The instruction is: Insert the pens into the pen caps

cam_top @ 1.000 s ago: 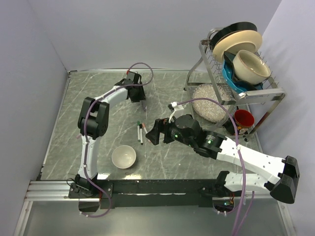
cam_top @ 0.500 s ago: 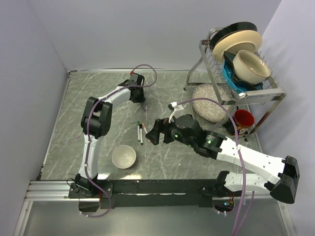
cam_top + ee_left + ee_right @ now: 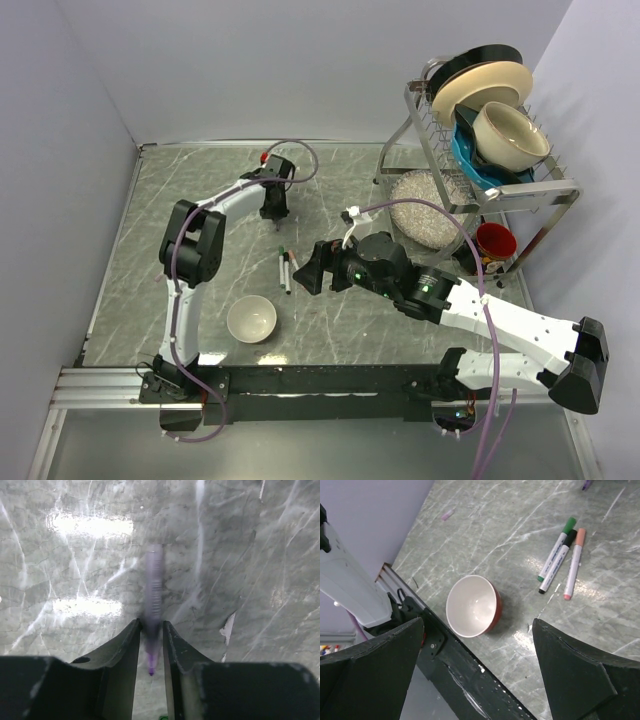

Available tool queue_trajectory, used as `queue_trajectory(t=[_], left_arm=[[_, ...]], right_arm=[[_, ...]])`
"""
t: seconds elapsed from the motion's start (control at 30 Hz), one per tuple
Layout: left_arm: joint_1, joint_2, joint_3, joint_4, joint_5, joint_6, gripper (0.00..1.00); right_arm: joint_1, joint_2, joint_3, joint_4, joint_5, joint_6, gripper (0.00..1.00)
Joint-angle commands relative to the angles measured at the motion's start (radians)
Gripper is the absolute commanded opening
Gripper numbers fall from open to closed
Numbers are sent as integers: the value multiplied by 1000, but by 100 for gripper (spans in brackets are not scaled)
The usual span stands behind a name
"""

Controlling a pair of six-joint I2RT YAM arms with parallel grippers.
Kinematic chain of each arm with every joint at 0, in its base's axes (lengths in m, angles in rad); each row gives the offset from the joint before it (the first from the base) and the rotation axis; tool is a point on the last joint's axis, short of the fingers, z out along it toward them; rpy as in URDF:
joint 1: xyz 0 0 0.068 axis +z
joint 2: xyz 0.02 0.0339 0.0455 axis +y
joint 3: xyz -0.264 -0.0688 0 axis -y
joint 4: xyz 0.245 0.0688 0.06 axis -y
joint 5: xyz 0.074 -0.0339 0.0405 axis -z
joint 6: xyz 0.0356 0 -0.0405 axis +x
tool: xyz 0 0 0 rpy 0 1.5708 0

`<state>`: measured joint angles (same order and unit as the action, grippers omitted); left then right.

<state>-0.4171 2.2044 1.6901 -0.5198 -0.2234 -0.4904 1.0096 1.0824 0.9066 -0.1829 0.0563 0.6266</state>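
My left gripper is at the back of the table, shut on a thin pen with a purple tip; the pen is blurred and sticks out ahead of the fingers. Three pens lie side by side mid-table. In the right wrist view they show a green, a black and a peach-pink one, each with a coloured piece on its far end. My right gripper hangs open and empty just right of them. A small lilac cap lies far left.
A white bowl with a red outside stands near the front edge, left of centre. A dish rack with plates and bowls, a textured glass dish and a red cup fill the back right.
My left gripper has turned and shifted a little toward the near side with the pen in it. The right arm, the three pens and the bowl have not moved.
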Motion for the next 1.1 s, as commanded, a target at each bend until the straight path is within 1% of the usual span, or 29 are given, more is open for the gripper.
queue_trajectory(t=[0.0,0.03,0.07,0.1,0.13,0.17,0.23,0.3,0.37,0.4,0.47,0.5,0.57,0.6,0.67,0.7,0.73,0.8,0.83,0.87,0.9,0.93,0.97,1.0,1.03,1.07], left_arm=[[14,0,-27,-108,67,29,24],[23,8,-26,-111,97,32,18],[29,20,-30,-105,161,41,11],[35,23,-38,-97,197,47,1],[46,25,-62,-86,214,50,1],[50,14,-78,-72,270,56,1],[67,-9,-121,-40,300,55,1],[75,-64,-150,-25,332,58,1],[84,-124,-158,-28,373,70,1],[89,-146,-158,-43,418,75,1],[98,-213,-153,-65,462,94,1],[100,-235,-150,-77,516,105,1],[100,-297,-139,-127,558,134,1],[100,-319,-145,-140,609,144,1],[100,-389,-167,-167,695,168,1],[100,-417,-185,-169,728,171,1],[100,-478,-231,-164,789,174,1],[100,-540,-301,-151,849,179,1],[100,-598,-323,-149,875,179,1],[100,-626,-343,-144,928,179,1],[100,-655,-383,-143,952,176,1],[98,-705,-401,-143,975,174,1],[97,-730,-420,-147,1028,179,1],[94,-756,-453,-151,1051,185,1],[92,-803,-472,-154,1074,193,1],[92,-830,-486,-158,1104,197,1]], right_arm=[[-5,5,37,45,-30,18,96],[-3,7,38,46,-36,21,96],[-5,5,38,48,-38,21,96],[-5,2,35,49,-38,21,96],[-3,-1,32,49,-39,19,96],[-3,-4,25,59,-41,16,96],[-5,-4,18,69,-41,-4,96],[-5,-7,18,69,-13,-31,96],[-6,-10,23,83,3,-59,95],[-6,-15,25,89,16,-73,95],[-8,-22,37,105,34,-131,96],[-6,-32,44,106,72,-154,96],[-8,-39,63,123,111,-247,98],[-8,-48,64,135,158,-334,98],[-8,-53,71,172,201,-416,98],[-8,-49,80,177,218,-465,98],[-8,-44,92,172,258,-555,98],[-6,-21,126,171,292,-652,98],[-5,-15,127,181,321,-745,98],[-3,-13,112,225,339,-796,98],[1,-16,101,243,341,-915,97],[4,-22,88,261,318,-971,96],[7,-38,37,325,306,-1022,95],[7,-47,9,367,303,-1109,93],[7,-52,-18,414,301,-1149,90],[7,-52,-67,500,292,-1186,87]])
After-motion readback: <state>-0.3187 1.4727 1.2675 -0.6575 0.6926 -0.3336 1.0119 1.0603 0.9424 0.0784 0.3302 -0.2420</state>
